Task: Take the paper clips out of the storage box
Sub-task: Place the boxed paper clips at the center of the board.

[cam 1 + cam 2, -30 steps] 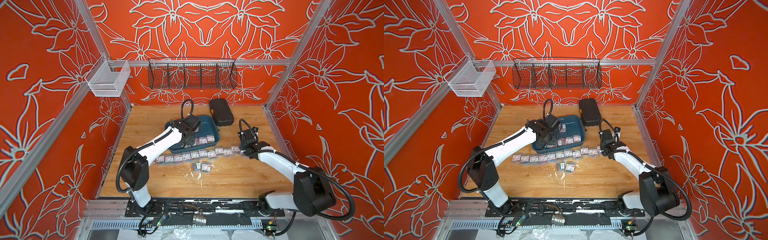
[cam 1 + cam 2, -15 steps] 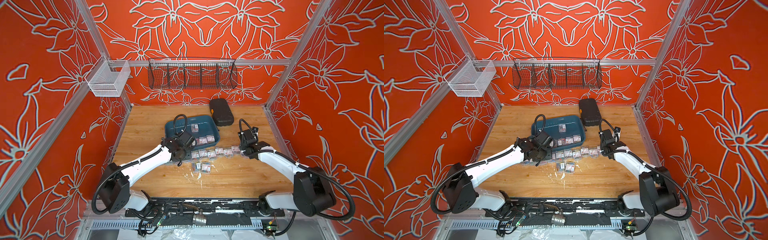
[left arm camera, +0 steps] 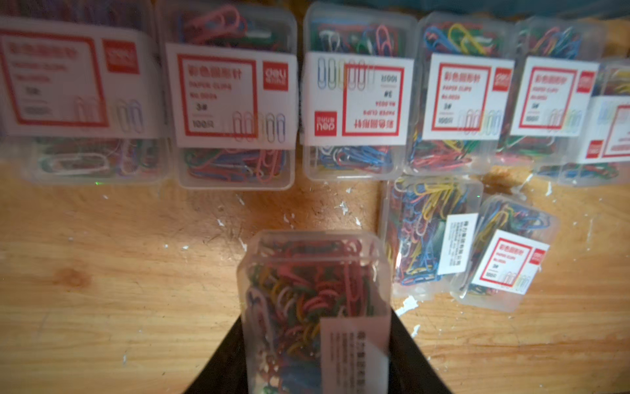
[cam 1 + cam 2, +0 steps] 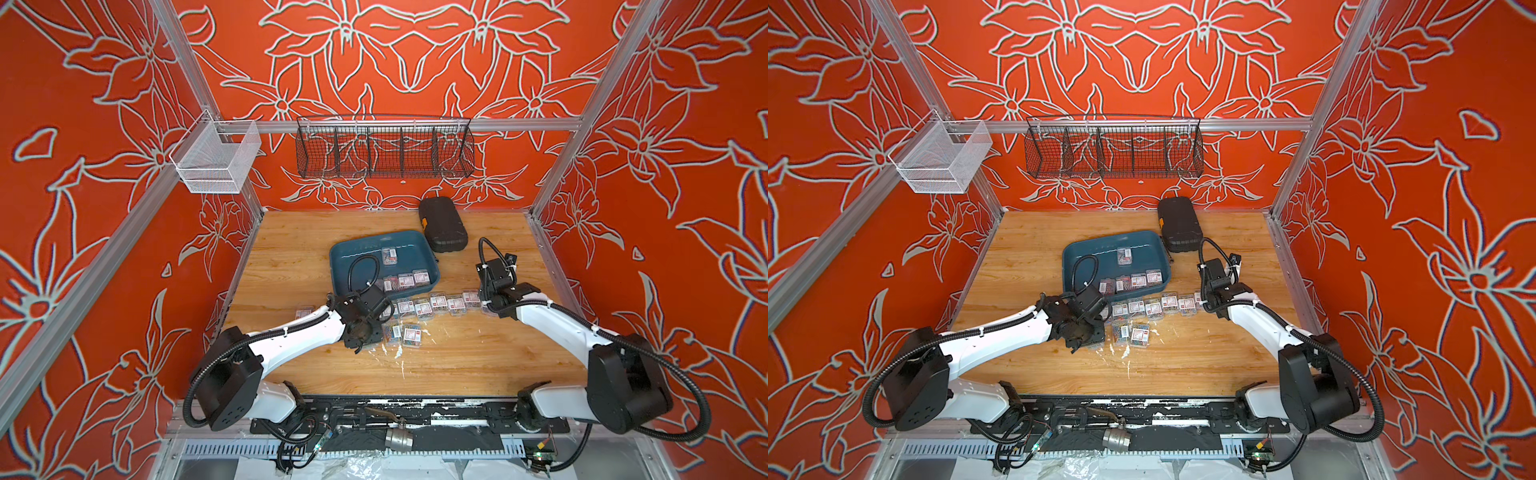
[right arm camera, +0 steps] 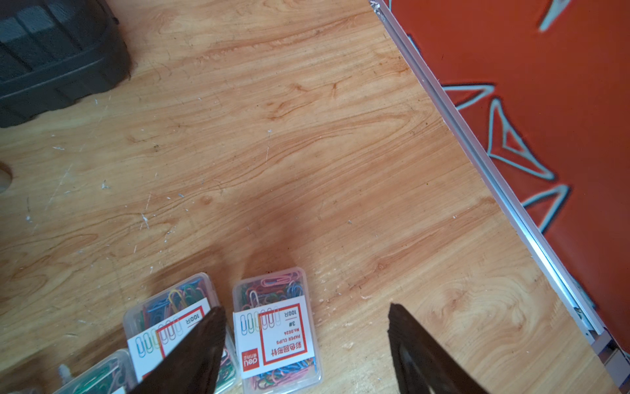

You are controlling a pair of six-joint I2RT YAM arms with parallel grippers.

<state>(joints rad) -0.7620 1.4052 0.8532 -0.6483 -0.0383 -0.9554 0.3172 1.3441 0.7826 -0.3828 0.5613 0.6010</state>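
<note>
Paper clips (image 3: 306, 273): one box clamped lengthwise in left gripper (image 3: 315, 341), long axis pointing at table row (image 4: 432, 305) | five lie in storage box (image 4: 361, 251), nearer left gripper | right gripper (image 5: 305, 308) wide, empty, straddling row's end box (image 5: 276, 327).

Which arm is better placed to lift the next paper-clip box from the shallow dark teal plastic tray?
Probably right: the right claw is open and empty, near the dark teal plastic tray. The left claw is shut on a clear plastic box of coloured paper clips, not yet released.
</note>
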